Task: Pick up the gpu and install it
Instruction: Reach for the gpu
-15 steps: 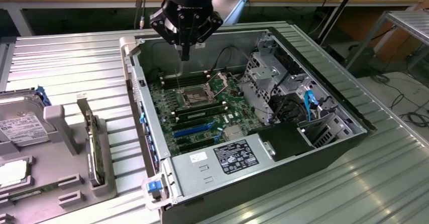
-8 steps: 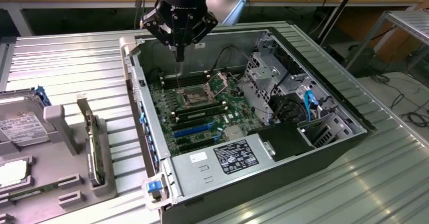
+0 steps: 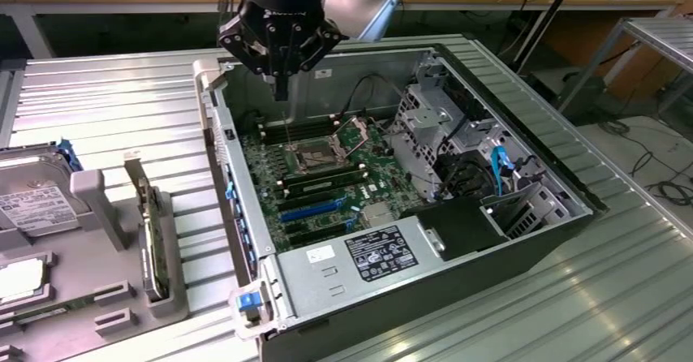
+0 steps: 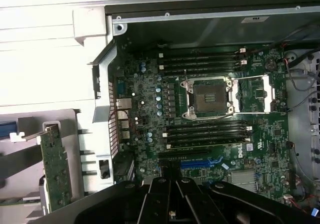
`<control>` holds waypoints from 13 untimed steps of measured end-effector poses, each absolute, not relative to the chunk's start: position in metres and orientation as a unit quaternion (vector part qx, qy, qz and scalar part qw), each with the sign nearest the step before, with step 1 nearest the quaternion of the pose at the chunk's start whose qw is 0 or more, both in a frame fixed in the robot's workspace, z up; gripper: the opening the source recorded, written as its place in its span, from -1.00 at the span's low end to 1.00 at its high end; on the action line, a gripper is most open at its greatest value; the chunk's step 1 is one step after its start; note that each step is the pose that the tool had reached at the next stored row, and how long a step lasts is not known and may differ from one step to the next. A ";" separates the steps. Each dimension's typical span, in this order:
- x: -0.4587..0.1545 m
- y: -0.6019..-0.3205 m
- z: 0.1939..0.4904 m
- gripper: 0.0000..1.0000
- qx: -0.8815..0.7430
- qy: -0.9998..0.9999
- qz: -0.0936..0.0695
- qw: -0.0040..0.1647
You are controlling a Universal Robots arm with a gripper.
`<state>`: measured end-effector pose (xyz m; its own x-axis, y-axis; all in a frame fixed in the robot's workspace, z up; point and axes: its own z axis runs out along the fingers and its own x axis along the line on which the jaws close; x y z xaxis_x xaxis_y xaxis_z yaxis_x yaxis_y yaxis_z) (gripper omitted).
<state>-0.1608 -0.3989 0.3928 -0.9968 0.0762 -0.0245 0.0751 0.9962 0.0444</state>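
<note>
My black gripper (image 3: 281, 92): fingers pressed together, empty, above one open black computer case (image 3: 520, 248). One thin dark gpu card (image 3: 155, 240) stands on edge in one grey tray (image 3: 109, 297), at 8 o'clock of the case in the exterior view. The wrist view gives its green face.

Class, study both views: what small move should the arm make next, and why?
Probably shift the gripper sideways toward the exterior view's left, to above the gpu. The gripper hangs shut, apparently holding nothing, over the open computer case, while the gpu stands upright in the grey holder outside the case, untouched.
</note>
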 end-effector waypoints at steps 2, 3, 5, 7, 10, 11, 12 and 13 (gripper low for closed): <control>-0.164 -0.399 0.393 -0.79 0.038 0.999 0.022 0.013; -0.166 -0.399 0.393 -0.79 0.038 0.999 0.022 0.013; -0.170 -0.399 0.393 -0.79 0.038 0.999 0.022 0.013; -0.174 -0.399 0.393 -0.79 0.038 0.999 0.022 0.013; -0.177 -0.399 0.393 -0.79 0.038 0.999 0.022 0.013; -0.178 -0.399 0.393 -0.79 0.038 0.999 0.022 0.013; -0.179 -0.399 0.393 -0.79 0.038 0.999 0.022 0.013; -0.181 -0.399 0.393 -0.79 0.038 0.999 0.022 0.013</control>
